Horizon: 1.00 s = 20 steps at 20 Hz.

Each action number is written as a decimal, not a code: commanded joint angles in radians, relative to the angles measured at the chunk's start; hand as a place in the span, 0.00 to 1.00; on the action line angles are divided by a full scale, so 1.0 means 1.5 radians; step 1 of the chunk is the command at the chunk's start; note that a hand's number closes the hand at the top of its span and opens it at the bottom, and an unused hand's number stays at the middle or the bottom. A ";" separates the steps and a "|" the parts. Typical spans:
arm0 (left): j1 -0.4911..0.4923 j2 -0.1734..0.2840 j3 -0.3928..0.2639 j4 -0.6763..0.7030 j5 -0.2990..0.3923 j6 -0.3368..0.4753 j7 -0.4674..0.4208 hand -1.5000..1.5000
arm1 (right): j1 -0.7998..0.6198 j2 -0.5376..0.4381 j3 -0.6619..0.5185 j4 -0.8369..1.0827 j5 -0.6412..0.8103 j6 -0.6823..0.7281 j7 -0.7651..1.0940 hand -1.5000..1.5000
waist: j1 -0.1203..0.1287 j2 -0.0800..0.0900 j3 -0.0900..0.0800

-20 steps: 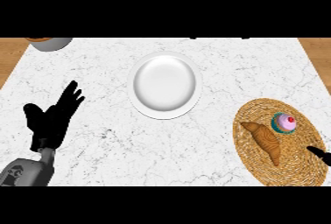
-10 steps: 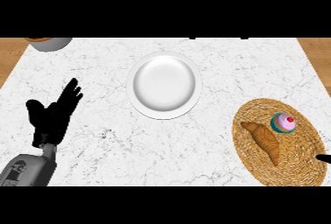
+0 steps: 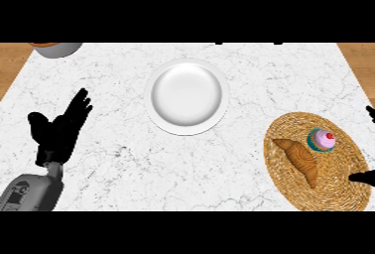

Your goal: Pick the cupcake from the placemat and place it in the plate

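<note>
The cupcake [image 3: 323, 139], pink frosting with a red cherry in a teal wrapper, stands on the round woven placemat [image 3: 322, 191] at the right, beside a croissant [image 3: 300, 158]. The white plate [image 3: 187, 94] lies bare at the counter's middle, to the cupcake's upper left. Of my right hand [image 3: 364, 177] only black tips show at the right edge: one over the mat's lower right rim, another higher up, level with the mat's top. They stand far apart and touch nothing. My left hand [image 3: 58, 129] rests open at the left, fingers up.
A bowl [image 3: 57, 48] sits at the counter's far left corner, partly cut off. Wooden floor shows beyond the marble counter's left and right edges. The placemat reaches close to the counter's front right edge.
A second tip of my right hand has come into view at the right edge above the placemat. The lower tip has slid slightly inward. The left hand has barely shifted.
</note>
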 commanded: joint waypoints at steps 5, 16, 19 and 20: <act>-0.003 -0.014 0.013 -0.030 -0.030 0.002 0.034 0.50 | -0.045 0.013 0.048 -0.005 0.103 0.023 0.117 0.00 | 0.001 0.000 0.000; 0.011 -0.037 0.058 -0.027 -0.054 -0.048 0.031 0.50 | -0.154 0.060 0.038 0.124 0.201 0.091 0.120 0.00 | 0.004 0.001 0.001; 0.029 -0.043 0.065 -0.034 -0.072 -0.049 0.025 0.50 | -0.175 0.087 0.041 0.126 0.230 0.081 0.156 0.00 | 0.004 0.000 0.000; 0.030 -0.059 0.057 -0.071 -0.088 -0.040 0.044 0.50 | -0.122 0.087 0.027 0.077 0.236 0.073 0.149 0.00 | 0.001 0.000 0.000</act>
